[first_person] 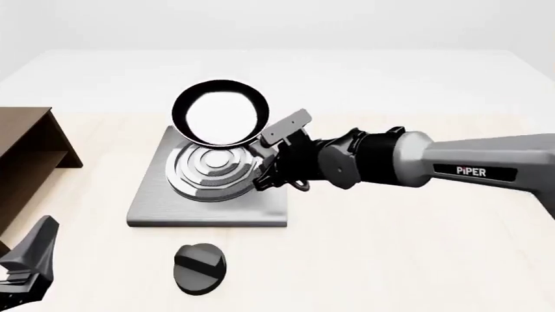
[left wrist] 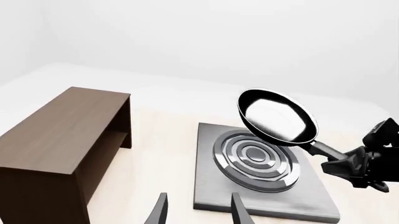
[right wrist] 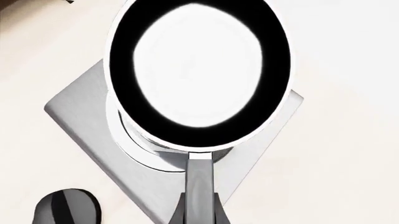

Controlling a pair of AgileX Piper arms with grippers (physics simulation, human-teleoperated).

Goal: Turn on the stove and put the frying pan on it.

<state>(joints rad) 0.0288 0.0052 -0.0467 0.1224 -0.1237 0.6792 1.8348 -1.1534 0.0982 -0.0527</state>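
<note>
The frying pan (first_person: 221, 114) is black with a shiny pale inside. It hangs tilted in the air above the stove's silver rings (first_person: 212, 170). My right gripper (first_person: 274, 156) is shut on its long black handle (right wrist: 201, 179). The stove (first_person: 251, 211) is a flat grey slab, and its separate round black knob (first_person: 199, 268) lies just in front of it. My left gripper (left wrist: 199, 213) is open and empty, low at the near left (first_person: 30, 257), short of the stove's near edge. The left wrist view shows the pan (left wrist: 277, 116) tilted over the stove (left wrist: 311, 196).
A brown wooden shelf (first_person: 26, 146) stands at the left of the stove and also shows in the left wrist view (left wrist: 62, 135). The right arm (first_person: 468, 169) reaches across from the right. The knob shows in the right wrist view (right wrist: 65, 210).
</note>
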